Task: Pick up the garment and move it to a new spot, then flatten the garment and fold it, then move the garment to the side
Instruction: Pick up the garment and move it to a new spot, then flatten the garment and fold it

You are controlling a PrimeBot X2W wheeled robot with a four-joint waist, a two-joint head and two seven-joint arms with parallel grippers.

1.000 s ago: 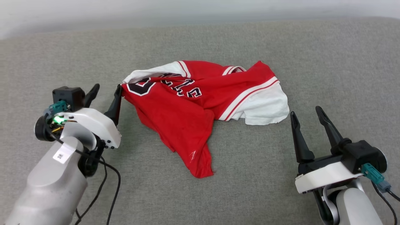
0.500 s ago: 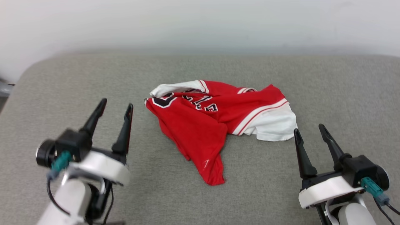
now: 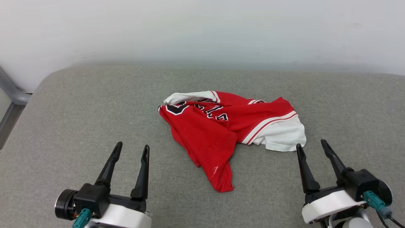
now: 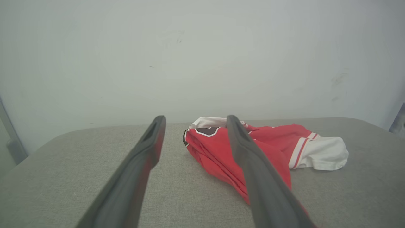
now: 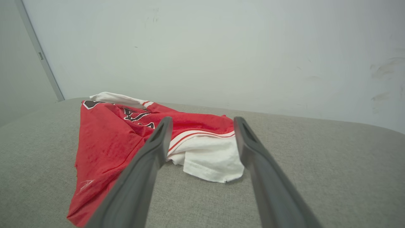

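The crumpled red jersey (image 3: 218, 133) looks soft and light, best pinched at its white sleeve (image 3: 283, 137); left claw (image 3: 132, 145) and right claw (image 3: 310, 143) stand apart, empty.

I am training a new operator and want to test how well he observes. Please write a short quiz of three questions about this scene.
1. True or false: the garment lies flat and neatly folded on the grey padded surface.
2. Choose one. Which gripper holds the garment? A: the left gripper. B: the right gripper. C: neither, since both are open and clear of it.
3. Fill the gap: the sleeve nearest the right gripper is ___ in colour.

Key
1. False. It lies crumpled in a heap.
2. C
3. white
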